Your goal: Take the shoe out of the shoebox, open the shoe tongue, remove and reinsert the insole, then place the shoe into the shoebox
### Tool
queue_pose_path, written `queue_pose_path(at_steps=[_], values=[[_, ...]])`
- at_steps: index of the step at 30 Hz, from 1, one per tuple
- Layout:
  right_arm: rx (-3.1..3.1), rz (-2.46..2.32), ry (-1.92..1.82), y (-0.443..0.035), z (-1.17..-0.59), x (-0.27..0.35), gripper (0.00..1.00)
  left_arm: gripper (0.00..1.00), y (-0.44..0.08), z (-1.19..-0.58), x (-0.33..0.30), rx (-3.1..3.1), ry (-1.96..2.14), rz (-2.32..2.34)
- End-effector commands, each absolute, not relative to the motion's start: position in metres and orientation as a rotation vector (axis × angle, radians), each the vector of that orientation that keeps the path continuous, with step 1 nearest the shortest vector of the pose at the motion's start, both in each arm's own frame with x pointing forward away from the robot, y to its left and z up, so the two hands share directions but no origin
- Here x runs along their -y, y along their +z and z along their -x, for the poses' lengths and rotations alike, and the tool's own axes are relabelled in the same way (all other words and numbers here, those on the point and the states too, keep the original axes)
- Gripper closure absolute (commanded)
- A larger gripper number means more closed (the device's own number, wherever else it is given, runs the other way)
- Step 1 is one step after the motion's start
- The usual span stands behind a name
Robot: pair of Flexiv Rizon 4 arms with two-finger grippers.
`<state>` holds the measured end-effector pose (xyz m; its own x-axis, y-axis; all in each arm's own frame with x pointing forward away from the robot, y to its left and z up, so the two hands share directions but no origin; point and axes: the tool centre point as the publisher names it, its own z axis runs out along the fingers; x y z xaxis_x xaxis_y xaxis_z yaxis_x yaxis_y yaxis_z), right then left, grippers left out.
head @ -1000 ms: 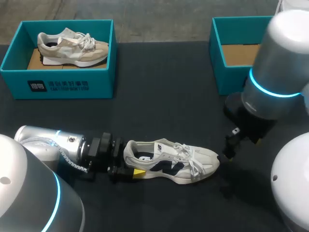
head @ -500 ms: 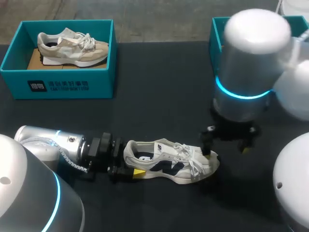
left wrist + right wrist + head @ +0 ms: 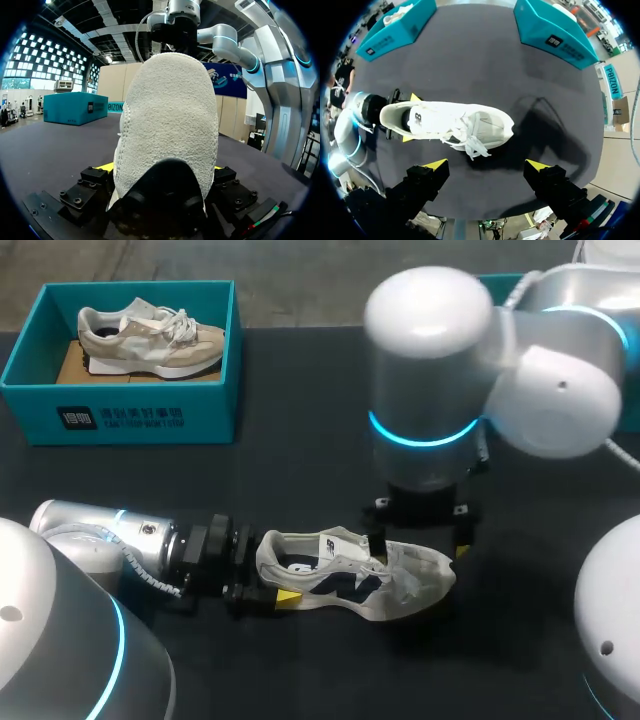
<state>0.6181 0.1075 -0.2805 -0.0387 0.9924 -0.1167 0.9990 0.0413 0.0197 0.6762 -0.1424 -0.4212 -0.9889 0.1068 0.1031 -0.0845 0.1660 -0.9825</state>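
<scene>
A white shoe with navy side marks (image 3: 350, 575) lies on its side-on sole on the dark table, toe to the right. My left gripper (image 3: 270, 585) is shut on its heel; the heel (image 3: 170, 115) fills the space between both yellow-tipped fingers (image 3: 107, 166). My right gripper (image 3: 418, 542) hangs open over the laces and forefoot, not touching. From the right wrist the shoe (image 3: 455, 122) lies below and ahead of the gripper (image 3: 487, 165), with the left gripper (image 3: 410, 118) at its heel. The teal shoebox (image 3: 555, 35) stands at the far right.
A second teal box (image 3: 120, 415) at the back left holds a beige shoe (image 3: 150, 340). My right arm's big joint (image 3: 430, 360) covers most of the right box in the head view. Bare dark table lies between the boxes and in front of the shoe.
My right arm has swung left from beyond the shoe's toe until its gripper is over the forefoot. The left arm and the shoe have kept still.
</scene>
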Motion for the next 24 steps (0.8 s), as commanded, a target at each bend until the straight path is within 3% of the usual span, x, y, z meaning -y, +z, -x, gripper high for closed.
queue_pose_path(at_steps=[1,24], values=[[-2.169,-2.086,-0.149,-0.283,-0.619,-0.114,0.00,1.00,-0.423,-0.676,0.141,2.282,1.937,0.022],[-2.107,-1.985,-0.216,-0.294,-0.643,-0.191,0.00,1.00,-0.423,-0.676,0.141,2.282,1.937,0.022]])
